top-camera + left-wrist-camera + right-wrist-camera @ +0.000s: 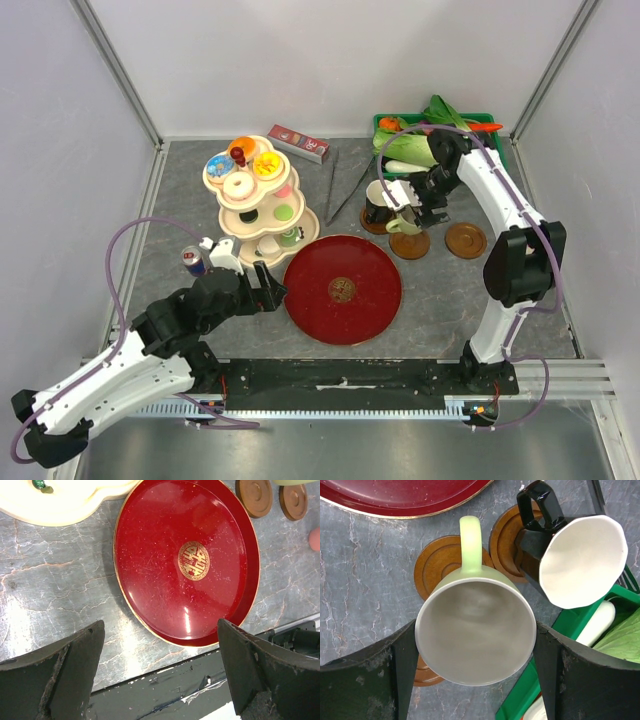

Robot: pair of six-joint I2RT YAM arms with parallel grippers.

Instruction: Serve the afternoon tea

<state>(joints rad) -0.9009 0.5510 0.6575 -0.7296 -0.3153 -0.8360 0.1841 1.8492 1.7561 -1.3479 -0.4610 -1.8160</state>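
Observation:
My right gripper [475, 627] is shut on the pale green mug [476, 630], one finger pressed against each side of its rim; its handle points toward the red tray [405, 497]. The mug hangs over round brown coasters [442, 560]. Beside it, a black mug [580, 560] with a white inside stands on another coaster [505, 535]. From above, the right gripper [408, 208] and green mug [403, 225] are right of the red tray [343, 290]. A cream tiered stand [250, 195] holds the colourful sweets. My left gripper [161, 630] is open and empty by the tray's near-left rim.
A green crate [385, 122] of leafy vegetables stands behind the mugs, close to the right arm. A drink can [194, 262] sits left of the left gripper [268, 288]. Metal tongs [340, 185] and a small box [298, 143] lie at the back. A spare coaster [465, 240] lies right.

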